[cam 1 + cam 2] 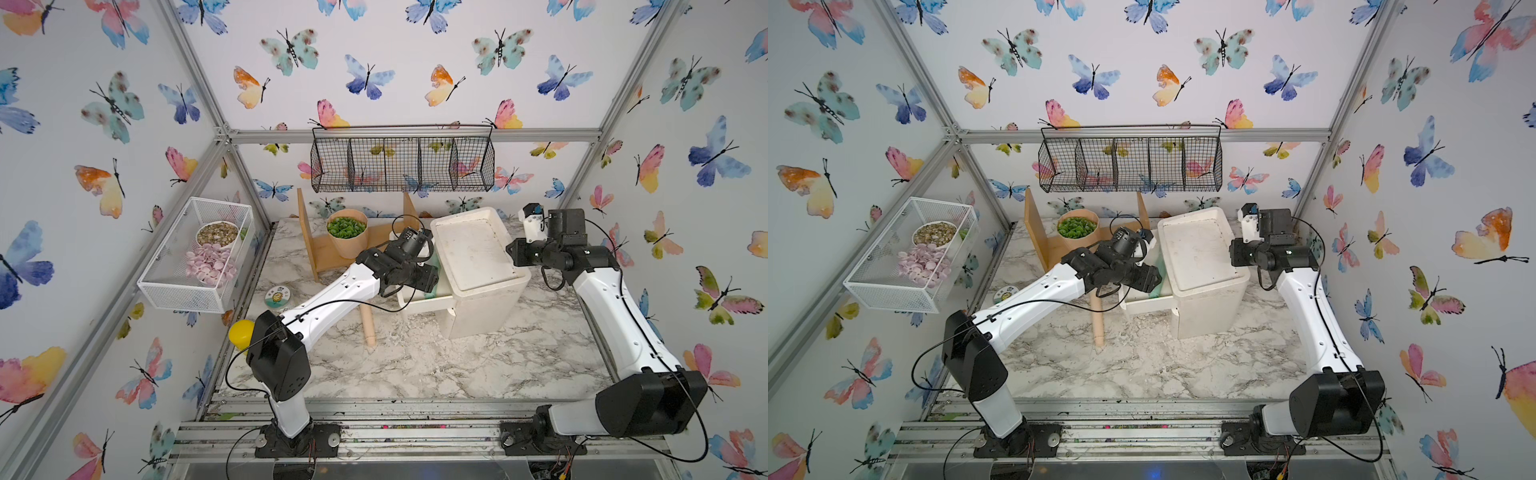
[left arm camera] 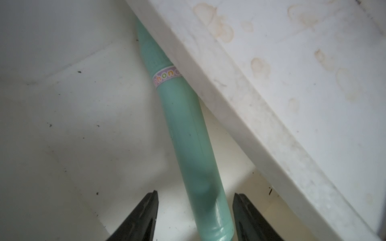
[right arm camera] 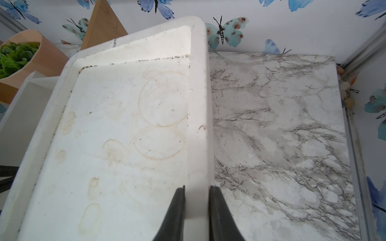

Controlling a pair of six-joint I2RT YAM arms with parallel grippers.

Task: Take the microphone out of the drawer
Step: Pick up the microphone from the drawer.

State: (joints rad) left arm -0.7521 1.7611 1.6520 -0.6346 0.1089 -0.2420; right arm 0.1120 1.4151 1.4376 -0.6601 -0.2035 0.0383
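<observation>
microphone (image 2: 188, 129), in drawer (image 2: 73, 125), far end under cabinet top (image 2: 271, 73). left gripper (image 2: 195, 194) parted astride it; right gripper (image 3: 196, 189) clamped on cabinet rim (image 3: 198, 125). risk: a straight lift may snag there.

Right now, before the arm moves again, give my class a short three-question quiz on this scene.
1. True or false: the left pincer has closed on the microphone.
2. What does the right pincer clamp? A) nothing B) the cabinet's rim C) the microphone
3. Fill in: the microphone lies in the open ____.
Key: 1 false, its jaws stand open either side of the handle. 2 B. 3 drawer.
</observation>
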